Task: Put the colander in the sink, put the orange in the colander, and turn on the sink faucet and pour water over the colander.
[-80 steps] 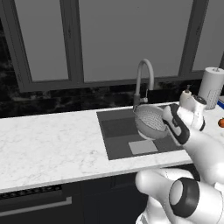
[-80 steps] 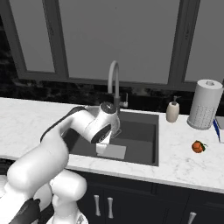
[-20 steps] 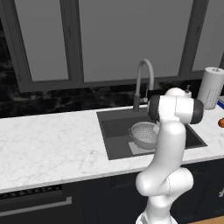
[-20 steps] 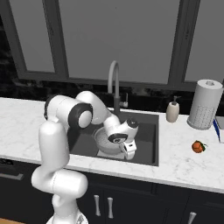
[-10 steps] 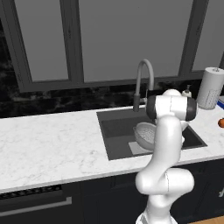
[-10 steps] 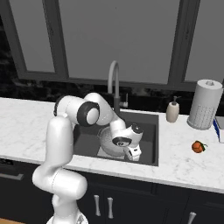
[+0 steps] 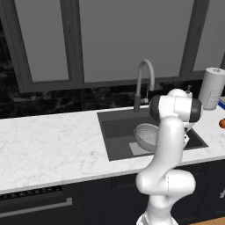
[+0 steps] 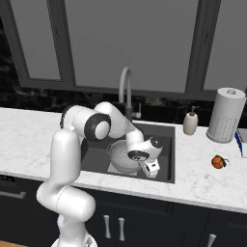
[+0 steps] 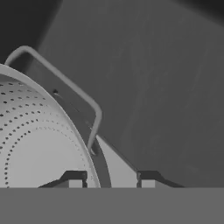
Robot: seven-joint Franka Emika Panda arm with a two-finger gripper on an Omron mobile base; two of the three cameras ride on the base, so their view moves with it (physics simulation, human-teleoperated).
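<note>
The colander [image 8: 121,155] rests inside the sink [image 8: 163,135], tilted a little, and it also shows past my arm [image 7: 144,134]. My gripper [image 9: 110,179] hangs low over the sink's right half [image 8: 148,170]. Its fingertips [image 9: 73,179] stand apart on either side of the colander's rim [image 9: 97,162], just below the wire handle [image 9: 65,81], with a gap on both sides. The orange [image 8: 218,162] lies on the counter right of the sink, also seen at the frame's right edge [image 7: 222,123]. The sink faucet [image 8: 124,88] arches over the basin from behind [image 7: 145,78]. No water runs.
A white soap-pump bottle [image 8: 190,122] and a paper-towel roll [image 8: 225,116] stand on the counter right of the sink. The marble counter [image 7: 52,145] stretches far to the left. Dark windows rise behind the faucet.
The jaws have parted and let go of the colander's rim. The colander has settled lower in the sink, and the hand has shifted slightly along with it.
</note>
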